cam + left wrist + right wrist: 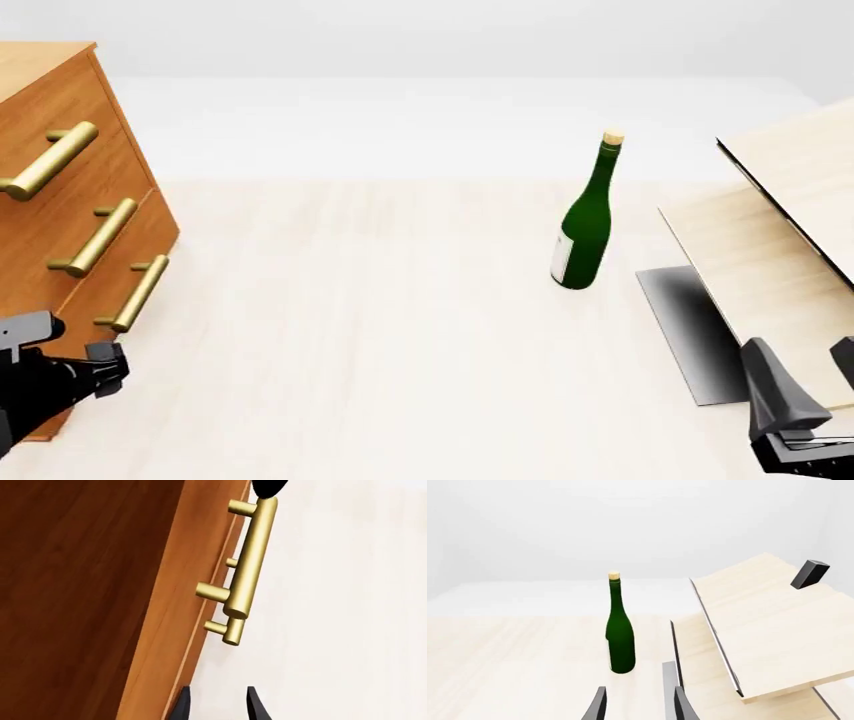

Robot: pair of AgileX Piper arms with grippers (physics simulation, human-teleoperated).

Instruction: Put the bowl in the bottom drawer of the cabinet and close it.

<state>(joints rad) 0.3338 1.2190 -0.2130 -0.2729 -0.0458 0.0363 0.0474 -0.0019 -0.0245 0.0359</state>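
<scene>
The cabinet point(60, 200) stands at the left edge of the bench point(374, 330), and all three of its drawers look pushed in, each with a brass bar handle on the front. The bottom drawer point(100, 300) is the lowest one, and its handle point(139, 292) is near the left hand point(80, 375), which is low at the foot of the cabinet. In the left wrist view the two dark fingertips point(181, 705) stand a little apart with nothing between them, so this hand is spread; one finger is just beside the cabinet's front edge, but whether it touches the wood I cannot tell. The same view shows two brass handles in line along the drawer fronts. The right hand point(811, 400) is at the lower right corner of the front view, also spread and holding nothing, near some pale wooden boards point(787, 240) that lean at the right side. A green bottle point(585, 225) with a cork stands upright on the bench, between the cabinet and the boards, well apart from both hands. The bowl is not seen in any view.
</scene>
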